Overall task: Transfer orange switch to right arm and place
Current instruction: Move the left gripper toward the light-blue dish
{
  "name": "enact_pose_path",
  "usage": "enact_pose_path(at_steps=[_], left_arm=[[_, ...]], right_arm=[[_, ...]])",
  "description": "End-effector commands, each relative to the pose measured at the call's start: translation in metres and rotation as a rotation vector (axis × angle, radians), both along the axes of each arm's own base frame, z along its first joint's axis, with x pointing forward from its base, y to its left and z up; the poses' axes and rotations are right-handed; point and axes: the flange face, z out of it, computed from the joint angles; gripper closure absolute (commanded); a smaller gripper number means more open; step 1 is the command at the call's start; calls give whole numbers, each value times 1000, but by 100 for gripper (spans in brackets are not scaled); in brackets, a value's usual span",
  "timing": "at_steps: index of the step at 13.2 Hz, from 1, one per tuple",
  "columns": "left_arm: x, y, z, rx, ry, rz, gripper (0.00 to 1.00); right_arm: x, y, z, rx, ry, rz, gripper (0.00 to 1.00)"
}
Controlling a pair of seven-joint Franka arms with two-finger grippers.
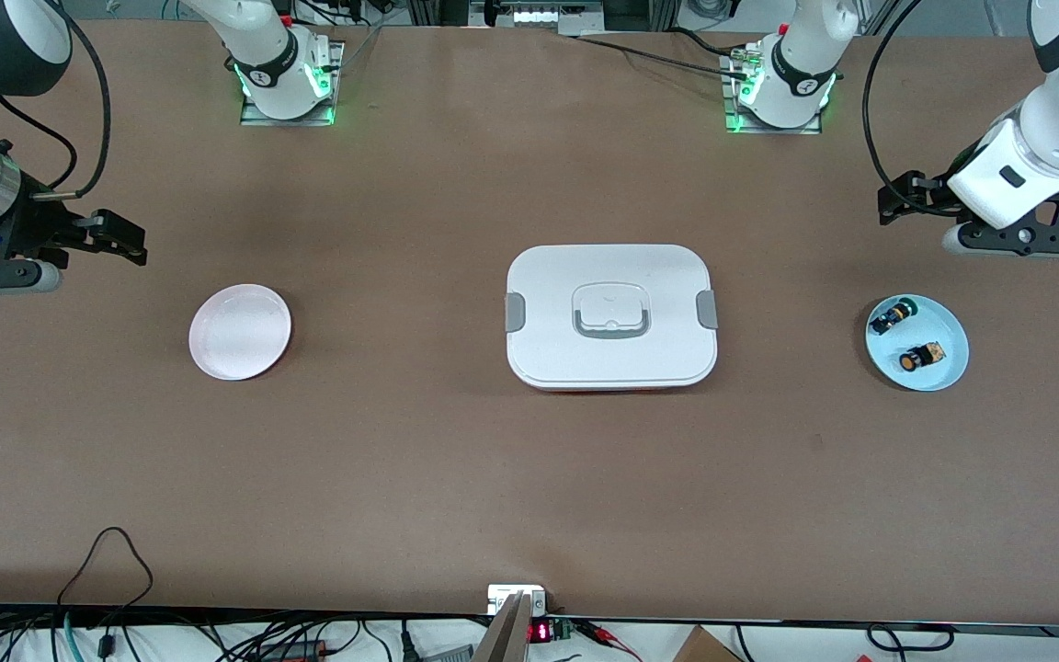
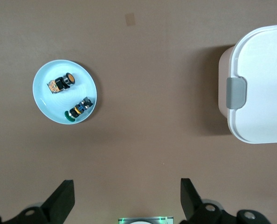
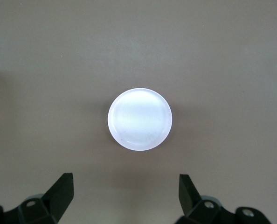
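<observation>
Both pincers hang spread wide, holding nothing: the left pincer (image 2: 124,200) and the right pincer (image 3: 124,198). Two switches lie on the blue plate (image 1: 948,372): the orange switch (image 1: 921,357), one green-capped switch (image 1: 892,316).

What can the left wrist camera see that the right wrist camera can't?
Only the left wrist view shows the blue plate holding the orange switch and the green-capped switch, plus part of the white lidded box. Only the right wrist view shows the empty pale pink plate. Both show the brown table and that arm's own open fingers: the left gripper and the right gripper, neither holding anything.
</observation>
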Motion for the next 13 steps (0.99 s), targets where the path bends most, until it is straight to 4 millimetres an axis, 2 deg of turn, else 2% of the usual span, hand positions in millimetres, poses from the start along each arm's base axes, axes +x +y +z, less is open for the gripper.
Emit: enact_pose_path(at_steps=[1,3,4,5,6,7,8,9,11,13], left_arm=[[16,6,-14,41,46,4,0],[27,22,-38,124,80,5,0],[32,41,-53,150,106,29,0],[38,64,-71,154,129,65,0],[44,104,-94,149,145,132,0],[48,129,-123,131,190,187,0],[49,160,-142,98,194,257,0],[55,182,-154,87,150,290,0],[57,208,-174,83,124,326,0],[50,228,-194,79,90,343,0]], right_arm=[[-1,-1,8,17,1,12,0],[0,0,6,10,5,8,0],[0,-1,7,6,3,5,0],[-1,-2,7,8,2,7,0],[-1,-2,8,14,0,-2,0],[-1,-3,8,15,0,-3,0],[-1,-4,8,15,0,-8,0],[-1,-5,8,15,0,-8,0],[-1,-5,8,16,0,-11,0],[-1,2,7,15,2,0,0]])
